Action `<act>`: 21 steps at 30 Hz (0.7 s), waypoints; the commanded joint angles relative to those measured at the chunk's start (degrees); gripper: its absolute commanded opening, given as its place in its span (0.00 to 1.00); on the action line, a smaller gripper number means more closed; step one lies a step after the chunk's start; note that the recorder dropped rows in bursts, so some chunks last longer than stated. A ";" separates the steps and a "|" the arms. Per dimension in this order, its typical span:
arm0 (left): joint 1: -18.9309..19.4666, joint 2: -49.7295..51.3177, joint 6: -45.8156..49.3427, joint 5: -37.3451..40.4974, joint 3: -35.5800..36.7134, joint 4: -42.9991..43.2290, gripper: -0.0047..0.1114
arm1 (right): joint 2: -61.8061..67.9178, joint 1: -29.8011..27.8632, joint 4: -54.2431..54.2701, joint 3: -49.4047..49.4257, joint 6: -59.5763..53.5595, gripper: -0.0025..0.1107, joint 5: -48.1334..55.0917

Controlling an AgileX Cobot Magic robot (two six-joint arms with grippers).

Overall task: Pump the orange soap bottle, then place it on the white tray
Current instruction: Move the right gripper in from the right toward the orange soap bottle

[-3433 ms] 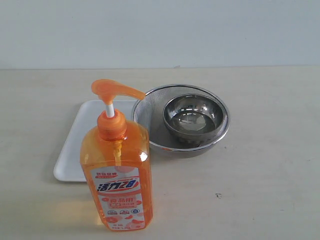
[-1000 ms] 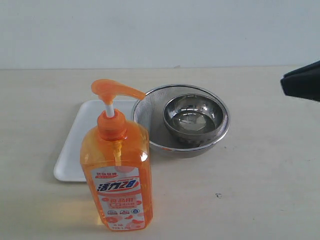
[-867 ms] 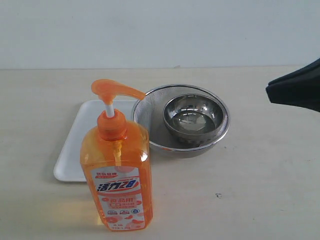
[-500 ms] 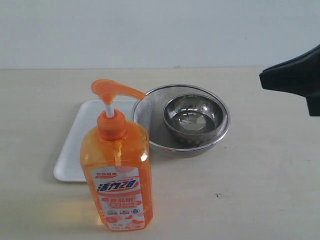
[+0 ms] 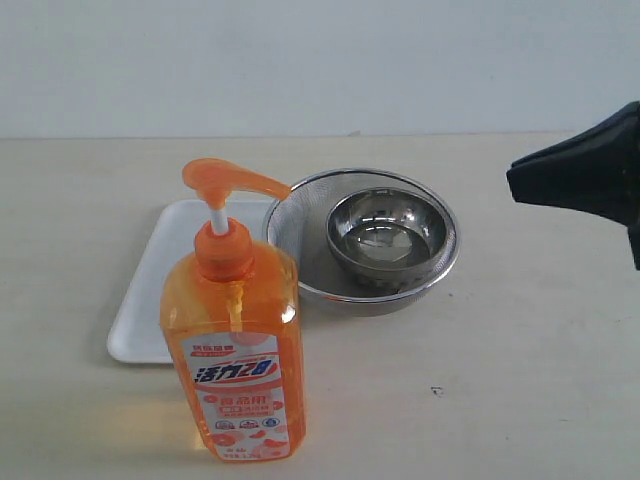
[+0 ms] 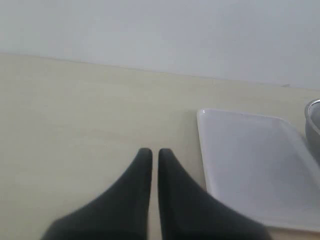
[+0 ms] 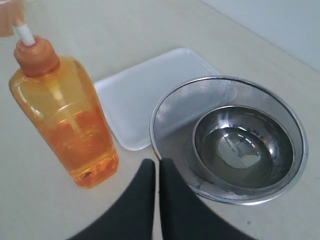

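The orange soap bottle (image 5: 236, 340) stands upright at the table's front, its pump head (image 5: 228, 180) raised on a white stem; it also shows in the right wrist view (image 7: 65, 117). Behind it lies the white tray (image 5: 150, 290), also seen from both wrists (image 7: 145, 95) (image 6: 255, 160). My right gripper (image 5: 515, 180) enters from the right edge, in the air, shut and holding nothing, well apart from the bottle (image 7: 156, 164). My left gripper (image 6: 150, 152) is shut and holds nothing, above bare table left of the tray; the exterior view does not show it.
A round metal mesh strainer (image 5: 440, 275) with a steel bowl (image 5: 385, 232) inside it sits right of the tray, overlapping the tray's right edge. The strainer (image 7: 170, 115) lies just beyond my right fingertips. A pale wall runs behind the table.
My right gripper has come in from the right edge and moved leftward over the table. The bottle, tray and strainer have not moved.
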 commanded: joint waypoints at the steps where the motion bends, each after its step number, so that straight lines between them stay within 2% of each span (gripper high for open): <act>1: -0.28 -0.20 -0.25 -0.04 0.23 -0.43 0.08 | 0.07 -0.20 6.03 4.45 -12.02 0.02 0.04; 5: -0.28 -0.20 -0.25 -0.04 0.23 -0.43 0.08 | 0.07 -0.20 14.42 10.93 -22.58 0.02 0.04; 21: -0.28 -0.20 -0.25 -0.04 0.23 -0.43 0.08 | 0.07 -0.20 26.90 22.06 -32.96 0.02 -1.01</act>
